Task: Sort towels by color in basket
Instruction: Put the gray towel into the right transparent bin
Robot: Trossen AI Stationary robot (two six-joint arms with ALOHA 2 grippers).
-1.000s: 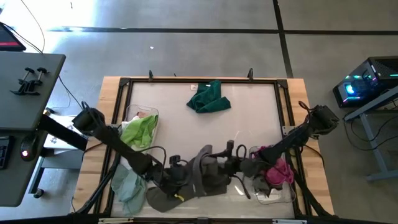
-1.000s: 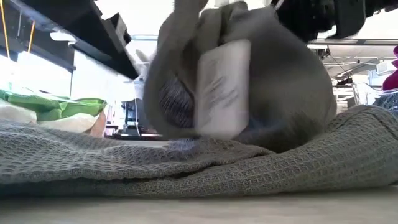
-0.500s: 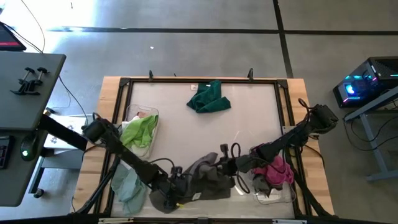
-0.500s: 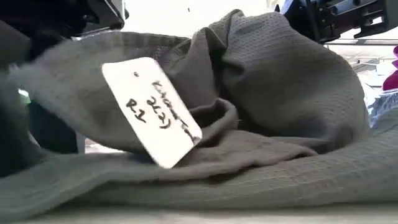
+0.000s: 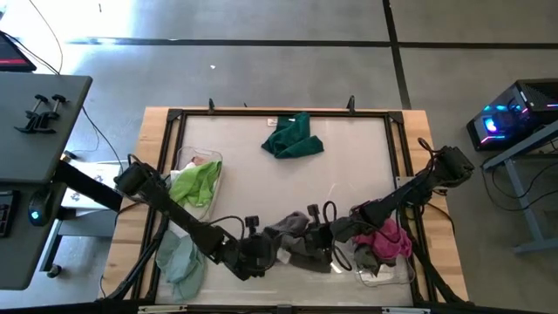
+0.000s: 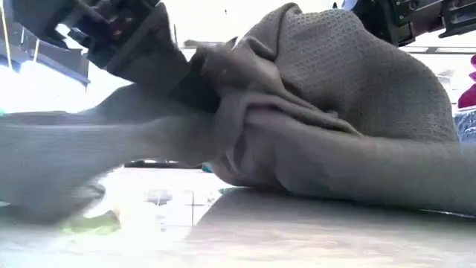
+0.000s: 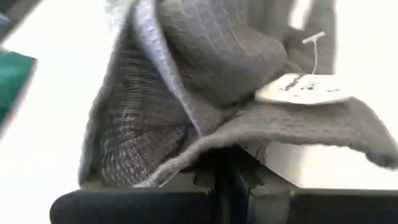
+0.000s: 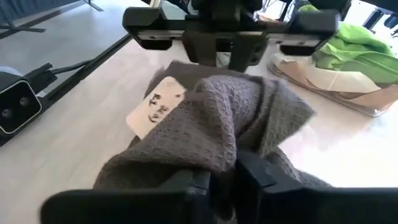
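A grey towel with a white tag lies bunched near the table's near edge, between my two grippers. My left gripper is at its left end and shut on it. My right gripper is at its right end and also shut on it. In the low view the towel rises in a hump, with its lower folds on the table. A dark green towel lies on the table at the far middle. My left gripper pinches a hanging edge of the grey towel between its two fingers, coming low from the table's left. One layer or several, I cannot tell. The cloth beyond the fingers is heaped up and slack. My right gripper pinches a bunched fold of the grey towel between its two fingers, coming from the table's right and slanting down. Several layers are gathered there. The towel's lower part rests on the table.
A clear bin at the left holds a lime green towel. A pale teal towel lies near the left front corner. Another clear bin at the right holds a magenta towel. A black frame rims the table.
My left gripper has gone toward the table's right edge and has shut on the grey towel. The towel's left part, which lay spread out near the front edge, is now gathered into a bunch between the two grippers.
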